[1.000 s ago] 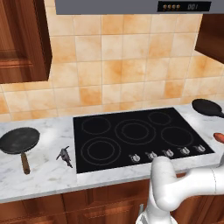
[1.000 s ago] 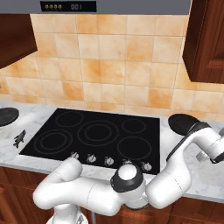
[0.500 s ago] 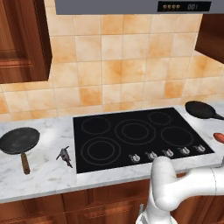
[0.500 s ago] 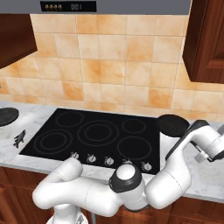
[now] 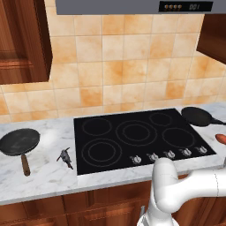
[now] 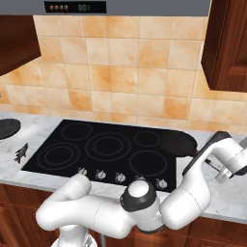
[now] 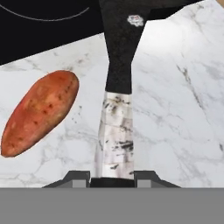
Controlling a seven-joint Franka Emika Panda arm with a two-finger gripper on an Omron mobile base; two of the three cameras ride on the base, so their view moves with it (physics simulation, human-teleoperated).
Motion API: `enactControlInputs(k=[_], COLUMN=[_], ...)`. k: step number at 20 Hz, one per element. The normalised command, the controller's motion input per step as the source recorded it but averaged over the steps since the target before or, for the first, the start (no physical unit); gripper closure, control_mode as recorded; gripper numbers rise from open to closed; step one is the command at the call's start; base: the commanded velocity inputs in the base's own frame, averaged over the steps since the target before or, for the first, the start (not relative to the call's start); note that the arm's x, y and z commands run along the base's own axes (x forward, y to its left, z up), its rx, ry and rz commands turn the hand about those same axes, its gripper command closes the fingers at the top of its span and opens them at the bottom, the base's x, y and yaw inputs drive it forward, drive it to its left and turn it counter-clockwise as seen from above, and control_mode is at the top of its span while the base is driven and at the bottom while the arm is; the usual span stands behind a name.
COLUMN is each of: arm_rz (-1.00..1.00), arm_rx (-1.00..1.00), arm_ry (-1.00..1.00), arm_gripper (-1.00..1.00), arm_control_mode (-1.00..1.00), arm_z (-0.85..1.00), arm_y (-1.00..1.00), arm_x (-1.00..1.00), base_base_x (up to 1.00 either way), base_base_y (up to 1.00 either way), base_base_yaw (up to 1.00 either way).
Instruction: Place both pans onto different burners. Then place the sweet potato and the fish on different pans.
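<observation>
- The marble surface (image 5: pixel 39 176) carries everything, with the black cooktop (image 5: pixel 137 137) set into its middle and grey burner rings (image 5: pixel 136 133) marked on the glass.
- I see the pan with the wooden handle (image 5: pixel 20 142) resting on the surface to the left of the cooktop, well apart from the burners and not yet placed.
- The pan with the thin handle (image 6: pixel 179 144) sits at the right rim of the cooktop; from the right base view it overlaps the glass edge, though I cannot tell whether it lies on a ring.
- My pincer (image 7: pixel 113 175) is clenched on that pan's handle (image 7: pixel 114 135); in the hand view its two tips bracket the pale end of the handle.
- I judge the pan stiff and fairly heavy; held this far out on the handle it will want to droop and twist, so I would move it slowly and level.
- The sweet potato (image 7: pixel 40 111) lies on the surface just beside the handle; it looks firm, and I would grasp it across its middle.
- The fish (image 5: pixel 66 156) lies on the surface between the left pan and the cooktop; slim and likely slippery, best taken across the body.
</observation>
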Motion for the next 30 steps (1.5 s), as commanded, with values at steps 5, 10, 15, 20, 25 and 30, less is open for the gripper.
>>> enactControlInputs(k=[5,10,15,20,25,30], arm_rz=[0.09,0.02,0.07,0.10,0.17,0.18], arm_rx=[0.00,-0.02,-0.12,-0.07,-0.04,-0.04], arm_ry=[0.03,0.05,0.00,0.00,-0.01,-0.01], arm_gripper=[1.00,1.00,1.00,1.00,1.00,1.00], arm_control_mode=[-1.00,-1.00,-1.00,-1.00,-1.00,-1.00], arm_z=[0.13,0.06,-0.02,0.00,0.00,0.00], arm_y=[0.22,0.26,0.29,0.33,0.30,0.26], arm_x=[0.08,0.10,0.00,0.00,0.04,0.11], base_base_x=[0.00,0.00,0.00,0.00,0.00,0.00], base_base_y=[0.00,0.00,0.00,0.00,0.00,0.00], base_base_yaw=[0.00,0.00,0.00,0.00,0.00,0.00])
